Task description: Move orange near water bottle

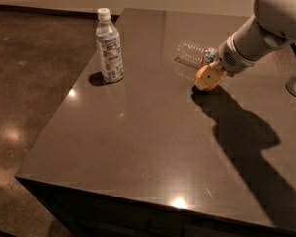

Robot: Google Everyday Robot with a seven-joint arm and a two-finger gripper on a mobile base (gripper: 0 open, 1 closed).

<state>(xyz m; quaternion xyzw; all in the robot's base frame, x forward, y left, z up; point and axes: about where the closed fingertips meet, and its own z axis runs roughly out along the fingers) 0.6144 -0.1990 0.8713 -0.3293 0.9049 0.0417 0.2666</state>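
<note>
Your bench (138,147) is dark, glossy and level, so a round thing will likely roll on it. The water bottle (191,53) lies on its side at the back right. The orange (206,78), probably firm and light, sits just beside it at the claw (213,74); you cannot tell if the claw grips it, so take it across the middle.

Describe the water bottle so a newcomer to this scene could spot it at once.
On the dark table, look right, where the gripper sits low with the orange at its tip. Just behind them lies the water bottle: clear, ribbed, on its side, unlike the upright bottle with the big pale label at the left.
</note>
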